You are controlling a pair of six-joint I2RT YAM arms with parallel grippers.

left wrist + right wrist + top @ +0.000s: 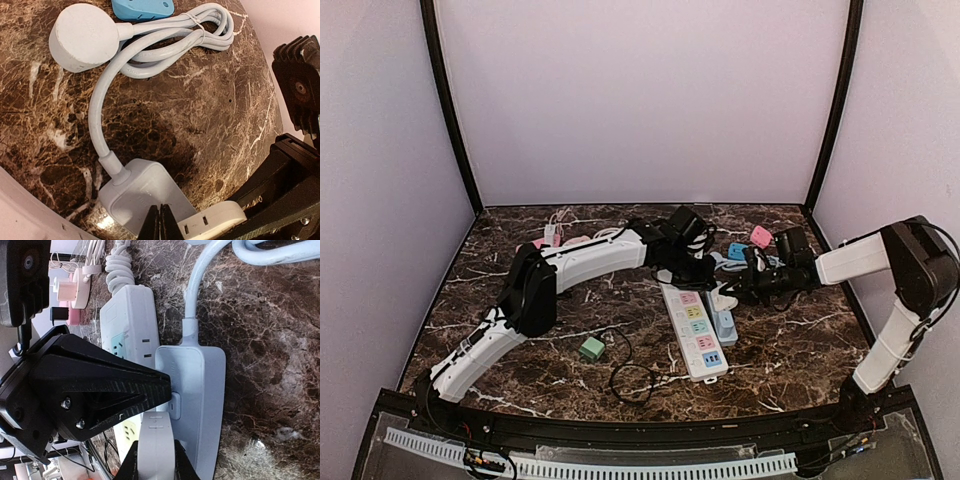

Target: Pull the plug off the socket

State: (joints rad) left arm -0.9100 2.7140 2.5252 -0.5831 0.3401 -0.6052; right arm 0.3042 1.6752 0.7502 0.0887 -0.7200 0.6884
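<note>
A pale blue-grey power strip (pixel 202 390) lies on the marble table, also in the left wrist view (pixel 135 192) and the top view (pixel 724 322). A white plug (pixel 155 437) stands on its face; it also shows in the left wrist view (pixel 210 220). My right gripper (pixel 155 467) is shut on this plug, one finger on each side. My left gripper (pixel 160 225) is shut, its tips pressed down on the strip just beside the plug. In the top view both grippers, left (pixel 705 268) and right (pixel 732 288), meet over the strip's far end.
A white power strip with coloured sockets (pixel 695 332) lies right beside the pale one. The strip's grey cable (pixel 200 30) is coiled beyond, ending in a round grey plug (pixel 82 37). A blue adapter (pixel 737 251), pink adapter (pixel 761 236), green cube (pixel 591 348) and black cable (pixel 632 380) lie around.
</note>
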